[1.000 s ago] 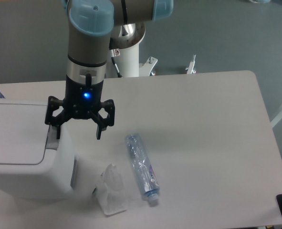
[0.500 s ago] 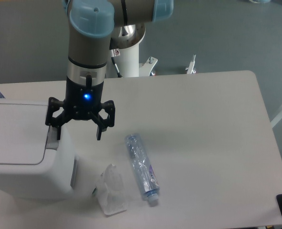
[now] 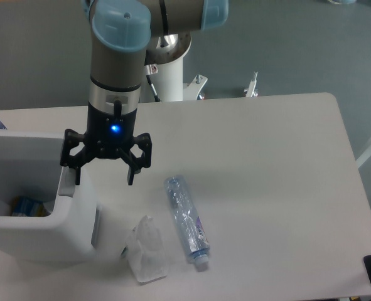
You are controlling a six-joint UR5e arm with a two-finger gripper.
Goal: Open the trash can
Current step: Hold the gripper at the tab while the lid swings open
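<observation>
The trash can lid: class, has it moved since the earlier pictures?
Yes. The lid has gone from the top of the trash can; the inside now shows, while the bottle lies unchanged.

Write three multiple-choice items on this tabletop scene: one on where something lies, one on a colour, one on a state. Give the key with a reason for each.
1. Where does the plastic bottle lie?
A. on the table to the right of the trash can
B. inside the trash can
C. between the jaws

2. What colour is the light on the gripper body?
A. red
B. blue
C. green

3. What state is the trash can in?
A. lid shut flat
B. tipped on its side
C. open, inside showing

Key: A, the bottle lies flat on the table beside a crumpled clear wrapper, right of the can. B, a blue dot glows above the spread jaws. C, the can's hollow shows, with something coloured at the bottom.
</observation>
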